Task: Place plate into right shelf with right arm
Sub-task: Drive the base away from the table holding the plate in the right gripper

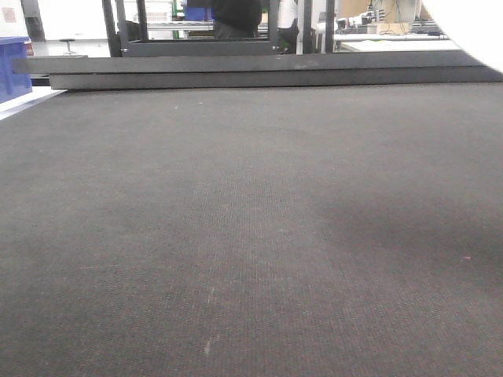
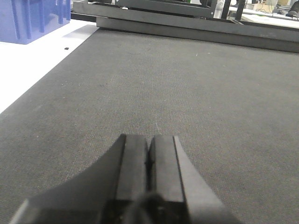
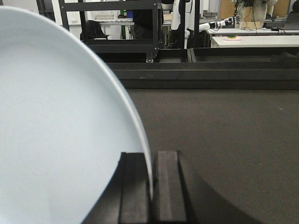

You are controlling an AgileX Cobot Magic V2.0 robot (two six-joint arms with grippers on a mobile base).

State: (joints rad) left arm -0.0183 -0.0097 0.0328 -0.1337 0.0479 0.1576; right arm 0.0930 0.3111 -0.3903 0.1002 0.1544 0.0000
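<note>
Plate grip first: your right gripper (image 3: 152,163) is clamped on the plate (image 3: 56,121), with one pad on each face of the low rim. The disc stands on edge rather than lying flat. Pinching the rim is probably the only hold a narrow jaw can get on something this shallow and glossy, and the edge-on pose lets it slide into a slot sideways. In the right wrist view the plate fills the left half and hangs in the air above the table (image 1: 236,236), touching nothing but the pads. From the front only a white sliver of it shows, over the table's far right corner.

Your left gripper (image 2: 148,144) has its jaws pressed together on nothing. It is parked low over the left side of the table, well away from the plate, so the other arm has room. A blue crate (image 2: 32,18) sits off the far left corner, and a dark rail (image 1: 267,78) runs along the far edge.

You cannot pick out the right shelf with certainty here. Past the far edge there are black-framed racks (image 3: 117,28) and white benches, but no shelf that is clearly steel. Judging by that, the carry is under way and the placing is not yet done. The hold is thin on a slick rim, so swing gently or the plate may pivot between the pads.
</note>
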